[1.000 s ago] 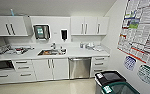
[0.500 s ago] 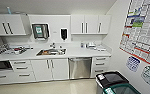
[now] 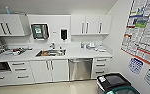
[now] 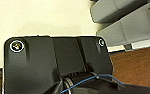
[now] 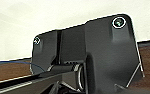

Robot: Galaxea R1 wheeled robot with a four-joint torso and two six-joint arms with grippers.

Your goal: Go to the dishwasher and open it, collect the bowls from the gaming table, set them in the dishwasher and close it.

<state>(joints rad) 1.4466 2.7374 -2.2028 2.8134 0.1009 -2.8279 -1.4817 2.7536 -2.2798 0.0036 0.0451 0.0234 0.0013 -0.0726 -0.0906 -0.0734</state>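
Dishwasher [image 3: 80, 69] — one, shut — under counter [image 3: 73, 53].

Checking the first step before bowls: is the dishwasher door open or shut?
Shut: the dishwasher front sits flush with the cabinet doors beside it.

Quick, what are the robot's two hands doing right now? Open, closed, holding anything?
Left hand: cannot be told; its wrist view gives no look at the fingers.
Right hand: cannot be told, for the same reason.
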